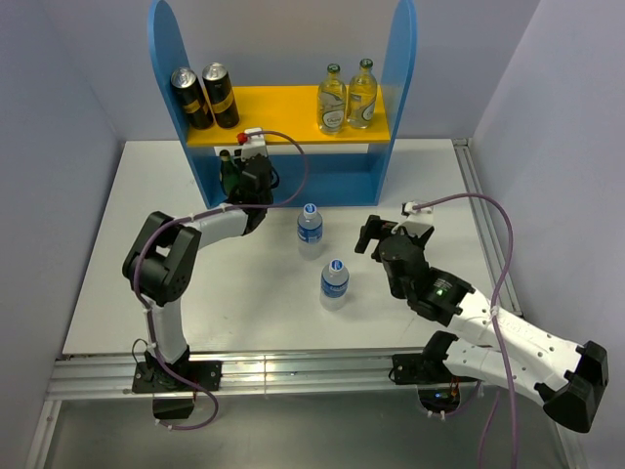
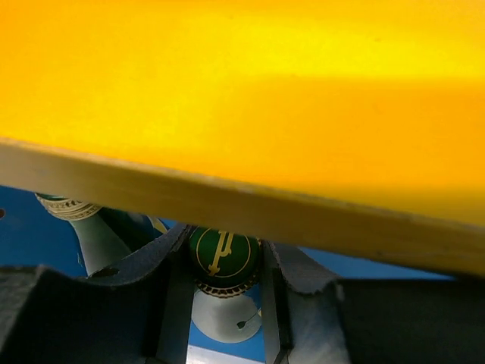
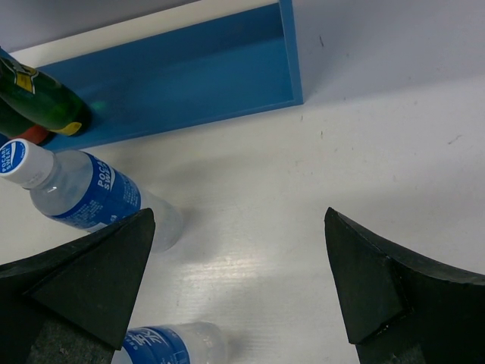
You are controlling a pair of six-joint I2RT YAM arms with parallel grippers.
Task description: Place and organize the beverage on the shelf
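Note:
The shelf [image 1: 401, 68] stands at the back; its yellow board [image 1: 278, 103] carries two dark gold-labelled containers [image 1: 192, 96] at left and two pale glass bottles with gold caps [image 1: 332, 98] at right. My left gripper [image 1: 239, 176] reaches under the board and is partly open around the neck of a green glass bottle [image 2: 223, 254] upright on the blue base. A second green bottle [image 2: 83, 227] stands just left of it. Two blue-capped plastic bottles [image 1: 310, 230] [image 1: 334, 281] stand on the table. My right gripper [image 1: 376, 234] is open and empty to their right.
The board's underside [image 2: 242, 91] sits close above the left gripper's fingers. In the right wrist view the blue base [image 3: 189, 76] is ahead, with the green bottles [image 3: 42, 102] at its left end and the plastic bottles [image 3: 83, 193] [image 3: 170, 345] by the left finger. Grey walls enclose the white table [image 1: 439, 195].

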